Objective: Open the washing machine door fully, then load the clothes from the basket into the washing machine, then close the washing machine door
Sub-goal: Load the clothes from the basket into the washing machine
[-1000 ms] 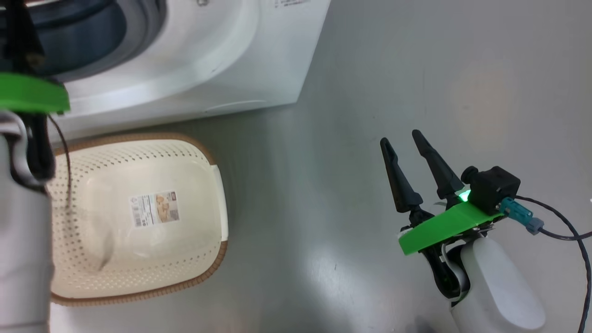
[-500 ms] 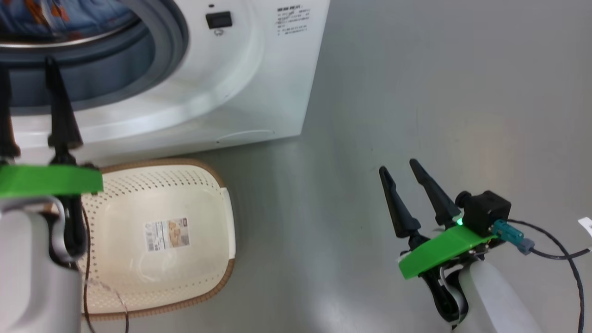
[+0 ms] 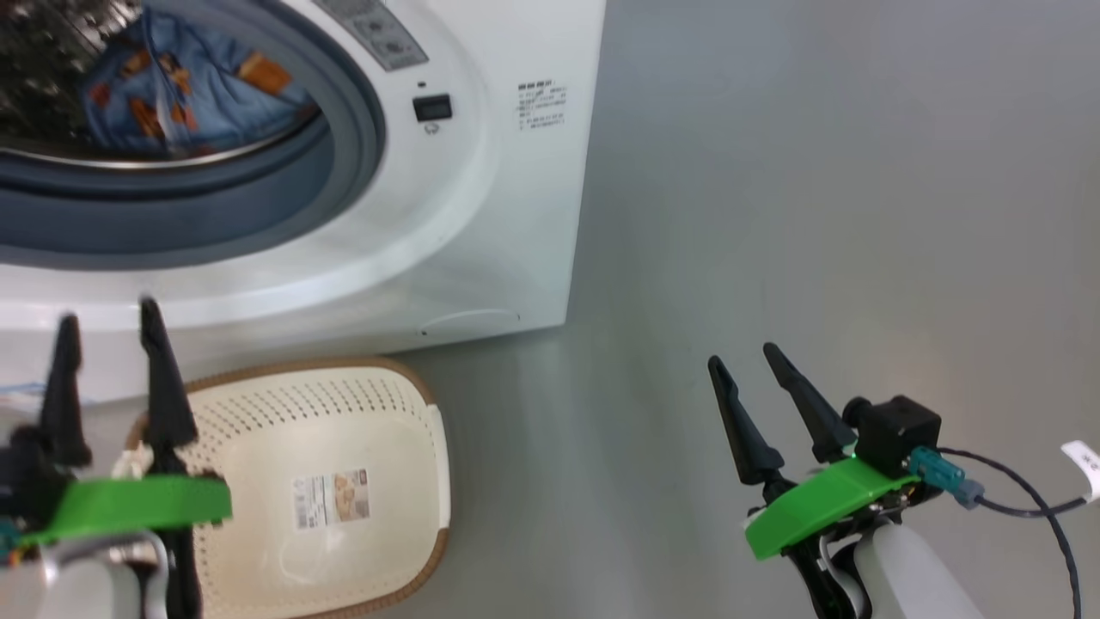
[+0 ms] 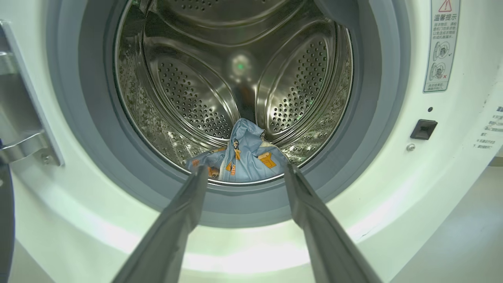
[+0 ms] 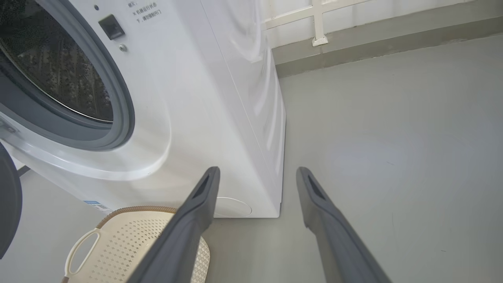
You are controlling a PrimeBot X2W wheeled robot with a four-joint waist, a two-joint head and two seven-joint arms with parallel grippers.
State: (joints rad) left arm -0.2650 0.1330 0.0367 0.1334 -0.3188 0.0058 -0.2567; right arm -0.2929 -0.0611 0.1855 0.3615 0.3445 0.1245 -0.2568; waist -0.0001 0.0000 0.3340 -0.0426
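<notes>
1. The left gripper (image 3: 107, 314) hangs before the washing machine (image 3: 507, 215), its jaws spread and holding nothing.
2. The right gripper (image 3: 741, 354) hovers off the washing machine's right front corner, its fingers apart and empty.
3. The basket (image 3: 434, 447) sits against the washing machine's front, its bottom label (image 3: 333, 499) showing.
4. The clothes (image 4: 245, 157) lie inside the washing machine, at the front lip of the drum (image 4: 188, 98).

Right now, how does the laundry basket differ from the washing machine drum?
The basket is cream plastic with a brown rim; the drum is shiny steel. The basket's bottom is bare but for a paper label; the drum holds the light blue clothes. Both are perforated.
</notes>
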